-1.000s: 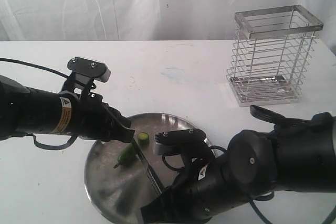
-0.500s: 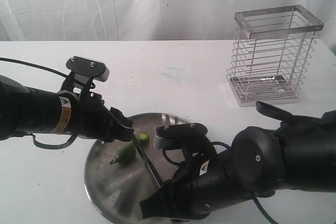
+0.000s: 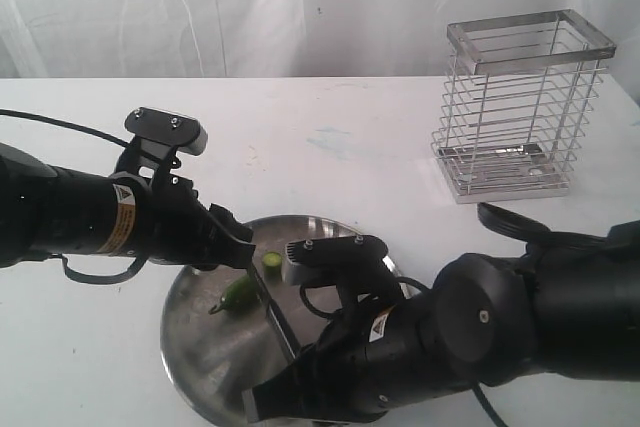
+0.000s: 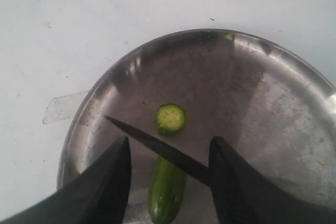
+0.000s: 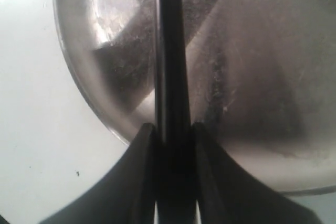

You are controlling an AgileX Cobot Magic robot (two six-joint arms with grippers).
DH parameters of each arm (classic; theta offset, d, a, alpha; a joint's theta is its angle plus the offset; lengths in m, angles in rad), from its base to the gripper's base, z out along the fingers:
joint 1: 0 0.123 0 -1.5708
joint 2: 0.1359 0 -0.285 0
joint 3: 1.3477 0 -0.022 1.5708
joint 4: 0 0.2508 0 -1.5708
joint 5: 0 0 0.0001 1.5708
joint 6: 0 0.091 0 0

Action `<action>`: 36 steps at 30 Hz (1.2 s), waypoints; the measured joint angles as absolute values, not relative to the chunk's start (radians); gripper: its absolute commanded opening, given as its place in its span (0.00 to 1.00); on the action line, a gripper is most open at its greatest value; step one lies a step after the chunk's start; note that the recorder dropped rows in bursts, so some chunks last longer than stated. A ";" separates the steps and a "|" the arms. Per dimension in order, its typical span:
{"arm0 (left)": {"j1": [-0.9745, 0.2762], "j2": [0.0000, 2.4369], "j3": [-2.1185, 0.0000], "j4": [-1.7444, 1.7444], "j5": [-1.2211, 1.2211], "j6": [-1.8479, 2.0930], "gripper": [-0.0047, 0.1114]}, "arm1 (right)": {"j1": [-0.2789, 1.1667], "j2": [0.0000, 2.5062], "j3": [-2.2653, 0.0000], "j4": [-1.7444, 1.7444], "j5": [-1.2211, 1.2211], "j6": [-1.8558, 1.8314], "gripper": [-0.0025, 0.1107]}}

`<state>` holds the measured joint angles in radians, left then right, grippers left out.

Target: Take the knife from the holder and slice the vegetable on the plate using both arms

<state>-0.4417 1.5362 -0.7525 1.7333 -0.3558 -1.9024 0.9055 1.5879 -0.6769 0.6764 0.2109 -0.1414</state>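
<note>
Exterior view: on the left, the left hand (image 3: pixel 235 252) is being held low over the plate (image 3: pixel 195 347), its fingers (image 4: pixel 113 182) spread apart either side of the vegetable (image 3: pixel 240 293) without touching it, so the pod is not being pinned. A cut slice (image 3: pixel 271 261) is lying just beside the blade tip. Further right, the knife (image 3: pixel 275 312) is being gripped by its handle in the right hand (image 3: pixel 285 387), clamped tight, the blade being laid across the pod. A roll or skid of the loose pod is judged likely if the blade is pressed down, and the left fingers could be struck. Far right, the holder (image 3: pixel 520 112) is standing on the bench (image 3: pixel 350 137), well apart.
</note>
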 measured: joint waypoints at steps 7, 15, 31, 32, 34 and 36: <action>-0.442 1.536 -0.753 1.733 -0.356 -1.902 0.48 | 0.938 1.598 -0.677 0.676 0.166 -0.071 0.02; -0.442 1.536 -0.753 1.733 -0.356 -1.902 0.48 | 0.946 1.598 -0.677 0.676 0.160 -0.029 0.02; -0.442 1.536 -0.753 1.733 -0.356 -1.902 0.48 | 0.946 1.665 -0.677 0.676 0.167 -0.019 0.02; -0.442 1.536 -0.753 1.733 -0.356 -1.902 0.48 | 0.946 1.667 -0.677 0.676 0.163 -0.019 0.02; -0.442 1.536 -0.753 1.733 -0.356 -1.902 0.48 | 0.946 1.667 -0.677 0.676 0.159 -0.019 0.02; -0.442 1.536 -0.753 1.733 -0.355 -1.902 0.48 | 0.946 1.667 -0.677 0.676 0.157 -0.019 0.02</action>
<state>-0.4417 1.5362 -0.7525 1.7333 -0.3551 -1.9024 0.9462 1.6667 -0.6769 0.6764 0.1568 -0.0193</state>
